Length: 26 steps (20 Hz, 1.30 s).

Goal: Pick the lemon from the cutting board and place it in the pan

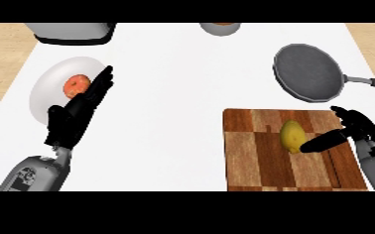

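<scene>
Right hand (350,129) with fingers open beside lemon (292,135) mid-cutting board (249,163); pan (307,72) just beyond the board's far edge.

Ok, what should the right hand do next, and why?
Probably close the right hand round the lemon: the lemon lies on the board, the thumb reaches its right side, the fingers are open, and the pan waits beyond.

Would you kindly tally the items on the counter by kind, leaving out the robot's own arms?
Fruit: 2, the lemon and an orange-red fruit
Cookware: 1, the pan
Boards: 1, the cutting board
Plates: 1, the white plate
Cut off at the top edge: 2, a grey appliance and a round container
Total: 7
</scene>
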Tool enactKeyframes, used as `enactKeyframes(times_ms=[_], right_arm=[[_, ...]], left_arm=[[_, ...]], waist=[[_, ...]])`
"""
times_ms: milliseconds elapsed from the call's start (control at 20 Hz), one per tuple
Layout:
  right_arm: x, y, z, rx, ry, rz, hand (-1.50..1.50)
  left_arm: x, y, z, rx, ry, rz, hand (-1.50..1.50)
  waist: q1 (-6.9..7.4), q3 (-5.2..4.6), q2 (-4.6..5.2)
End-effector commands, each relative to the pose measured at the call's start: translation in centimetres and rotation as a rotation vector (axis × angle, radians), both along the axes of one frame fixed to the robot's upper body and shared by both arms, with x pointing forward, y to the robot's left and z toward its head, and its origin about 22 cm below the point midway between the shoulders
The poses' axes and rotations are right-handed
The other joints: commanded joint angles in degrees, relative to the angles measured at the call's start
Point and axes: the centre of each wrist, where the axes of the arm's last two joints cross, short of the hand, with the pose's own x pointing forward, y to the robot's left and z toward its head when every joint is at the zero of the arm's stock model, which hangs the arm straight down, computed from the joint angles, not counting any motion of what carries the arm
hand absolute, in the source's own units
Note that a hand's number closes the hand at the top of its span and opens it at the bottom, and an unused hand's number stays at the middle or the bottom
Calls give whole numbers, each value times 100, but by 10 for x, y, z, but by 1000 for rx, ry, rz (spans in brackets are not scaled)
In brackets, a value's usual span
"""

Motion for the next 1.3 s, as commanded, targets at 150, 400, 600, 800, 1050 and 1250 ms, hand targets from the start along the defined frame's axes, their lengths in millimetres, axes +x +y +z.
enactKeyframes(times_ms=[150, 400, 600, 800, 1050, 1250], right_arm=[[46, 14, 25, 102, 258, 60, -150], [57, 36, 21, 39, 310, 55, -150], [61, 52, 23, 14, 335, 50, -150], [61, 48, 11, -15, 387, 45, -150], [55, 55, -5, -11, 400, 61, -150], [33, 48, -10, -25, 383, 45, -150]], left_arm=[[-4, -15, -4, -1, 6, -5, 0], [-6, -11, -7, 4, 14, 22, 0], [3, 12, -5, -5, 5, 7, 0], [4, 11, -2, 2, -1, 19, 0], [-7, -10, 0, -13, 10, 16, 0], [-11, 11, 6, 4, 14, 30, 0]], waist=[[-22, 12, 1], [-66, 10, -22], [-122, 5, -22], [-148, 5, -21], [-126, 11, -29], [-201, 8, -57]])
